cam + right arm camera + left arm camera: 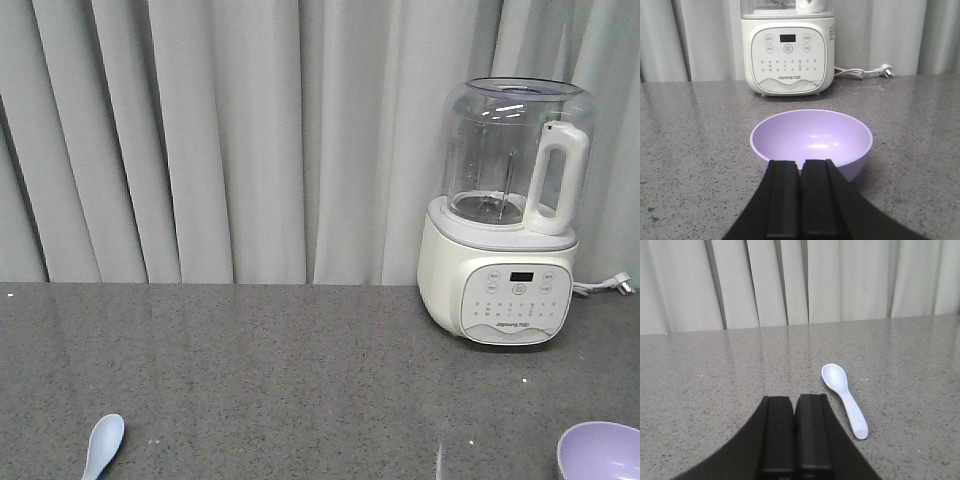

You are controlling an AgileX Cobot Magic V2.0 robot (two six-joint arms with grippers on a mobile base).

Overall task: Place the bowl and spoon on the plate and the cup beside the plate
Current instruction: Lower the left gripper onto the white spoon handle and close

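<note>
Your left gripper [794, 405], pressed together, left of the spoon [844, 399]; your right gripper [800, 167], pressed together, near the bowl [811, 135].

Glossy plastic bowl [811, 137], smooth plastic spoon [844, 399] — speckled, polished stone-look counter [300, 370].

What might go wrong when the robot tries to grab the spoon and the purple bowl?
1. The spoon lies flat on the smooth counter, off to one side of the shut left gripper. Being thin and low, it may skid away instead of getting pinched.
2. The right gripper is shut, just short of the bowl. Pushing forward without opening could shove the bowl toward the blender.
</note>
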